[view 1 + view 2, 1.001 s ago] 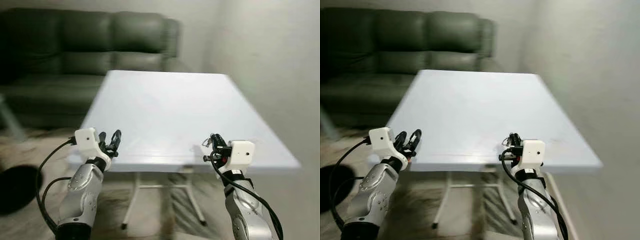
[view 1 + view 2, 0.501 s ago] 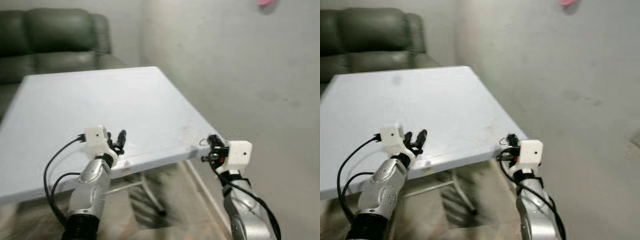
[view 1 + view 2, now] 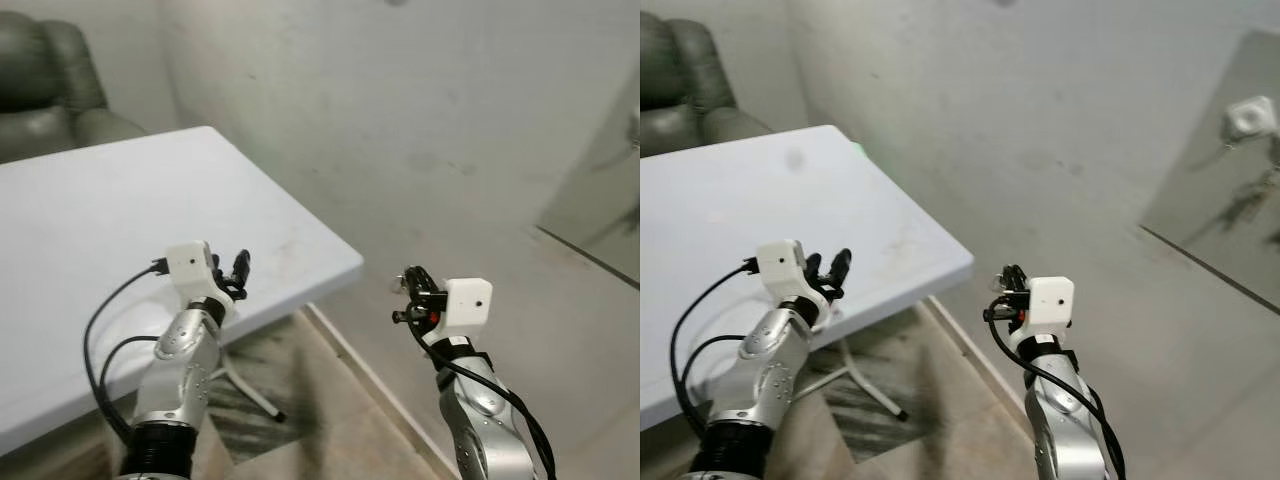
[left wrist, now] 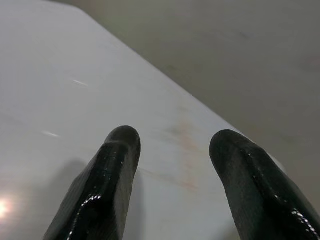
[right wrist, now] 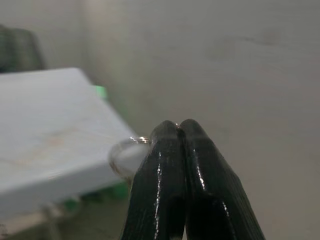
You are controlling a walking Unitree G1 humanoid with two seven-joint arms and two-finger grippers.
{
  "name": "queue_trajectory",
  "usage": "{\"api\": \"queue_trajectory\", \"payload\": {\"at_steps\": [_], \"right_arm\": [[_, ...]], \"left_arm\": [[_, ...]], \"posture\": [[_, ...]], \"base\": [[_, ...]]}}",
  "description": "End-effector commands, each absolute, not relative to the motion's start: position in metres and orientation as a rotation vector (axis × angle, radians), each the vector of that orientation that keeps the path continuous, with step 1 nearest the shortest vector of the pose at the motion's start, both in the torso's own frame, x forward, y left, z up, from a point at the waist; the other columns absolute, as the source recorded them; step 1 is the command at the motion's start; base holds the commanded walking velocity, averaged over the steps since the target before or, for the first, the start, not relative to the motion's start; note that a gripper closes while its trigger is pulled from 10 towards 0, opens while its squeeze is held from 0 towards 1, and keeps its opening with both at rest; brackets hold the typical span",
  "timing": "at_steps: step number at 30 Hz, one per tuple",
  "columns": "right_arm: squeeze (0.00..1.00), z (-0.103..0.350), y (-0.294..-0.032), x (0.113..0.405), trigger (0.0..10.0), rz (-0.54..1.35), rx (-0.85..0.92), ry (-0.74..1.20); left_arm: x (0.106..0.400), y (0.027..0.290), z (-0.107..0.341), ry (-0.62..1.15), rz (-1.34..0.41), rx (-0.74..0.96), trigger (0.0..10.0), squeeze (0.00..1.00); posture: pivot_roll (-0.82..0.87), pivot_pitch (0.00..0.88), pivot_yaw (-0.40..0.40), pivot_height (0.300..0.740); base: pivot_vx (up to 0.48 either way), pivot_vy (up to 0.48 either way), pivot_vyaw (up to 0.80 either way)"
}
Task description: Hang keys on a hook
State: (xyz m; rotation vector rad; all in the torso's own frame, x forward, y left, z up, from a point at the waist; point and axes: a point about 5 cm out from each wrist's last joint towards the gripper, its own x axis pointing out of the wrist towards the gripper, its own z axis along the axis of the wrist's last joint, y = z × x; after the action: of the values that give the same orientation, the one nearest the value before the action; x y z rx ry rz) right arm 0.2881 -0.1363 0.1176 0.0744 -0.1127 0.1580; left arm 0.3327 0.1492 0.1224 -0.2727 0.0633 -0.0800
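Swinging rightward since the earlier frames, the head camera is now putting the grey wall (image 3: pixel 420 110) across most of the view; the sofa (image 3: pixel 45 80), which was filling the far side a second ago, is now sitting only at the 10 o'clock corner. Both arms are keeping the same raised pose as before.

Item, table (image 3: pixel 90 230): white top, now lying toward 9 o'clock, its near corner pointing toward 3 o'clock and carrying a faint brownish stain. Nothing is resting on the part in view.

Item, left gripper (image 3: pixel 236 272): hovering over the table's right edge, fingers (image 4: pixel 112 175) standing apart with a moderate gap and holding nothing; the left wrist view is looking past them at the white top and the wall.

Item, right gripper (image 3: pixel 411 283): hanging off the table, toward 5 o'clock from its corner, over the bare floor (image 3: pixel 330 420). Its fingers (image 5: pixel 165 170) are pressing tight together, and a thin metal key ring (image 5: pixel 120 155) is looping out from between them on one side. Any keys on the ring are too small or hidden to make out.

Item, grey panel (image 3: pixel 1230 160): mounted on the wall at 3 o'clock, carrying a white hook.

Item, patterned rug (image 3: pixel 250 370): lying under the table around its white legs (image 3: pixel 250 390).

Containers: not discernible.
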Motion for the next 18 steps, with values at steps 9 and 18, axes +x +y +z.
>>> {"api": "queue_trajectory", "payload": {"at_steps": [9,18], "right_arm": [[0.00,0.1235,-0.1375,0.2917,10.0,0.155,0.059,-0.130],[0.00,0.1240,-0.1352,0.2919,10.0,0.154,0.067,-0.130]], "left_arm": [[0.3334,0.1507,0.1302,0.035,-0.088,-0.239,10.0,0.00],[0.3300,0.1424,0.1308,0.031,-0.109,-0.282,10.0,0.00]], "posture": [[0.03,0.000,-0.034,0.740],[0.03,0.000,-0.035,0.740]], "base": [[0.000,0.000,-0.77],[0.000,0.000,-0.77]]}}
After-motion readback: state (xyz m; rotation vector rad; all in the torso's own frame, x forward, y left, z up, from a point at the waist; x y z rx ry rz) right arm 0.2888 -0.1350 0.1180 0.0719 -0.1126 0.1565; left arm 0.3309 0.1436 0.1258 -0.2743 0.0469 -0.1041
